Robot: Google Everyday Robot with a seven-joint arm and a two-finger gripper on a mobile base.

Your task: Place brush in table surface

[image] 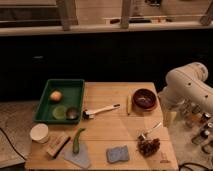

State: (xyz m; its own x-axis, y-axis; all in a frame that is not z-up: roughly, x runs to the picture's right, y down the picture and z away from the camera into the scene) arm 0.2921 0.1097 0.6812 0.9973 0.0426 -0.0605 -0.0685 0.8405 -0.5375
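The brush (102,110) lies flat on the table surface (107,132), near the middle. Its dark round head points left toward the green tray and its cream-white handle points right and a little away. My white arm (187,87) comes in from the right. My gripper (169,116) hangs at the table's right edge, just right of a dark red bowl, about a hand-span from the brush handle's tip and apart from it. Nothing shows in the gripper.
A green tray (60,100) at back left holds an orange ball and two round items. The dark red bowl (145,98), a wooden stick (127,104), a metal spoon (150,131), a brown cluster (148,146), a blue sponge (117,154), a green vegetable (77,140), a wooden scrub brush (57,145) and a white cup (39,133) are also here.
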